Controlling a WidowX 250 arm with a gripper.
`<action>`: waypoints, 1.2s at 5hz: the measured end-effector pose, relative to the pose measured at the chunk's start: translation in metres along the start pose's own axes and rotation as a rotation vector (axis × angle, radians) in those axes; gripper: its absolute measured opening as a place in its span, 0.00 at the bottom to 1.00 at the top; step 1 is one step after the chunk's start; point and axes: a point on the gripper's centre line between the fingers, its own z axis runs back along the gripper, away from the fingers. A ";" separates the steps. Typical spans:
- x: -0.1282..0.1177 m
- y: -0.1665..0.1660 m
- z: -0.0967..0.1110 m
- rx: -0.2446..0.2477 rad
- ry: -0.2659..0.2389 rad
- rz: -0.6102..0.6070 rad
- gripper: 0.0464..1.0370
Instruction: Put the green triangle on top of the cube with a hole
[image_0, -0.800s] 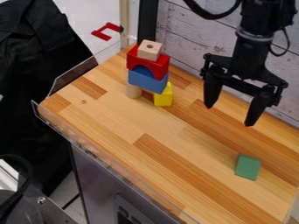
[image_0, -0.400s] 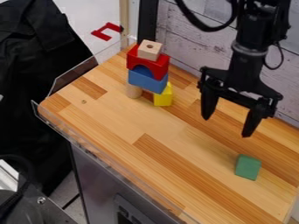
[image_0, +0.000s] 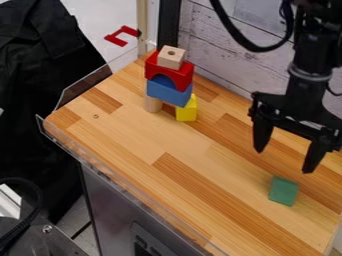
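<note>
The black gripper (image_0: 283, 161) hangs open over the right part of the wooden table, above and slightly beyond the green block, with nothing between its fingers. The green triangle (image_0: 284, 191) lies on the table near the right side, apart from the gripper. At the back left stands a stack, and the light wooden cube with a hole (image_0: 172, 57) is its top piece. It rests on a red arch (image_0: 169, 73), which sits on a blue block (image_0: 168, 91). Beneath the blue block are a wooden cylinder (image_0: 153, 104) and a yellow block (image_0: 187, 109).
A transparent guard rail (image_0: 120, 182) runs along the left and front edge of the wooden table (image_0: 180, 145). Whitewashed plank wall (image_0: 220, 50) borders the table's back. A red bracket-shaped piece (image_0: 122, 36) lies beyond the table at the upper left.
The gripper has come down and, lately, shifted right, so it hangs closer to the green triangle. The stack and the green triangle have not moved.
</note>
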 end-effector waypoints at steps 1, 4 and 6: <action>0.003 -0.005 -0.016 -0.026 0.039 0.000 0.96; 0.006 -0.002 -0.039 -0.029 0.096 0.014 0.96; 0.008 0.001 -0.055 -0.015 0.134 0.105 0.96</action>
